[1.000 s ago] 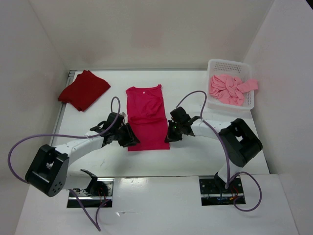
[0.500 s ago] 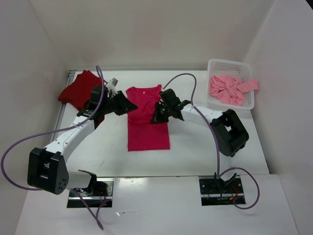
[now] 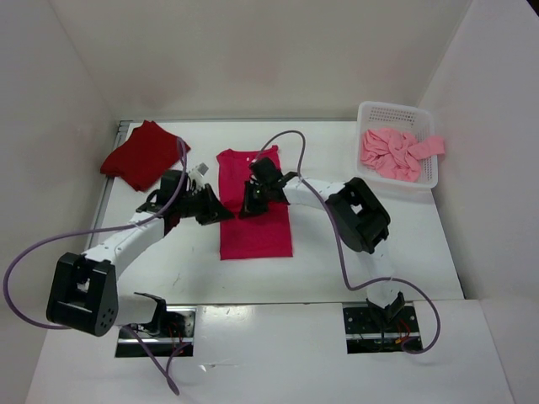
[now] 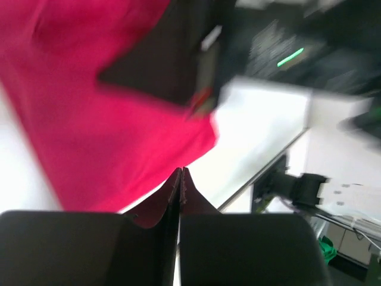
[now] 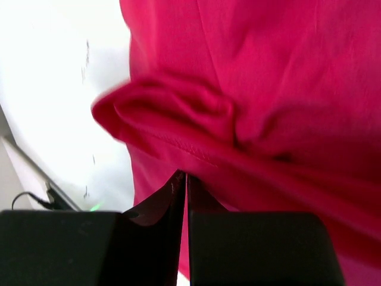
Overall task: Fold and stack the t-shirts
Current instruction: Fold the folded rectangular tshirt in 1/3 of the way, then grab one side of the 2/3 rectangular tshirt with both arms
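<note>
Overhead, the crimson shirt [image 3: 255,225] lies flat in the middle of the table [image 3: 337,252]. It looks light and limp, and is best pinched at a hem or edge. The left gripper [image 3: 221,213] sits at its left edge, the right gripper [image 3: 251,199] over its chest. In the left wrist view the jaws are pressed together at the cloth's border; I cannot tell whether cloth is caught. In the right wrist view the jaws appear closed on a raised fold. Since half a second ago, the left gripper has come nearer and narrowed, and the right has slid left.
</note>
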